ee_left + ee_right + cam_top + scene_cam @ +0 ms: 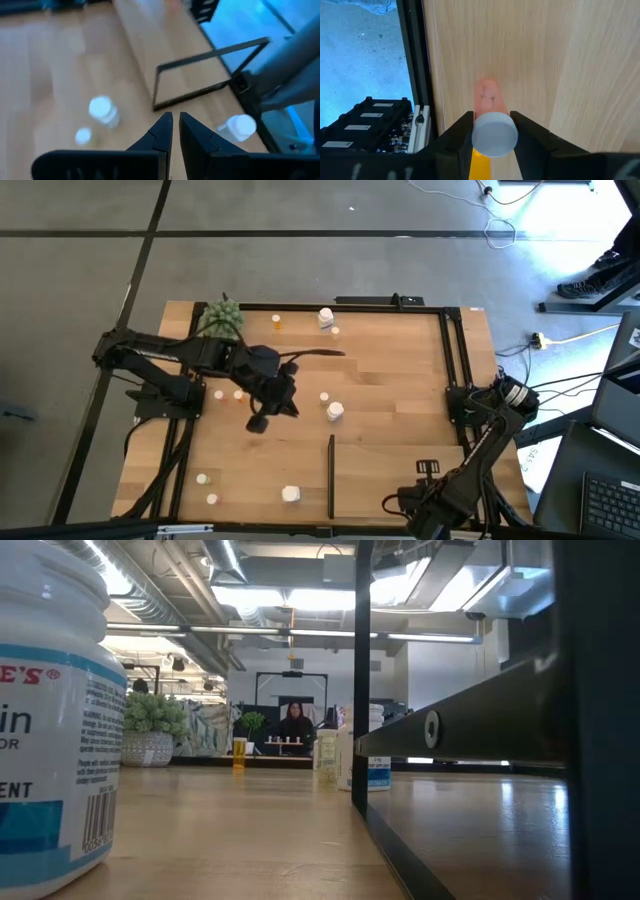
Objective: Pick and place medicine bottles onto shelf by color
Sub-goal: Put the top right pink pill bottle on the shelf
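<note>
Medicine bottles lie scattered over the table; one orange bottle (489,120) with a white cap sits pinched between the right gripper (491,131) fingers, above the wood just beside the black frame (415,65), at the table's near right corner. It looks small, light, hard and smooth, so it could slip. Holding it just under the cap seems safest. The left gripper (174,131), fingers pressed nearly together on nothing, hovers mid-table, near a chunky white bottle (335,411) and the shelf's black strip (331,475).
</note>
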{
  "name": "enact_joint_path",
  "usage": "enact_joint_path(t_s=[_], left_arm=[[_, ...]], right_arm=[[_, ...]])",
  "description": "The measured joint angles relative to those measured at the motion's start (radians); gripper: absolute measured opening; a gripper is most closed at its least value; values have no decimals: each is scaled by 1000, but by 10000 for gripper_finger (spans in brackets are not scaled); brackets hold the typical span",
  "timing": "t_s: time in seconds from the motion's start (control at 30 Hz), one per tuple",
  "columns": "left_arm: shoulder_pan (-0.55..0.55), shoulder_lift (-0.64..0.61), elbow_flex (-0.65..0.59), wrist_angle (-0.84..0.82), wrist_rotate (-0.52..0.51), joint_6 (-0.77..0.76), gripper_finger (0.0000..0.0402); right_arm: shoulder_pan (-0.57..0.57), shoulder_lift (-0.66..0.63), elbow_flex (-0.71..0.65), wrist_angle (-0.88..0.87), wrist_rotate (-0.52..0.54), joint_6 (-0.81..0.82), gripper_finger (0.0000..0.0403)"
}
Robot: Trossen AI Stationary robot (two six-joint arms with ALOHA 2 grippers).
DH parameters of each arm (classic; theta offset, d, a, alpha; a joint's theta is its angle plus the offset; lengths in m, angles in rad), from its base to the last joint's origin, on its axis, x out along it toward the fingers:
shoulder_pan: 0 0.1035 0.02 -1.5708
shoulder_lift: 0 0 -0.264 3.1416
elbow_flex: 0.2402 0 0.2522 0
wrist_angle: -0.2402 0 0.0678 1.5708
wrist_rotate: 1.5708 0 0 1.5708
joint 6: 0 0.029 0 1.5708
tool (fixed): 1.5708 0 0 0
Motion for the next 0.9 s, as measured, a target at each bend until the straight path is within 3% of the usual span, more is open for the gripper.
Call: enact_joint_path(t_s=[0.9], left_arm=[[-15,0,0,6,-5,2,27]], right_arm=[[0,18,-14,18,5,-3,120]])
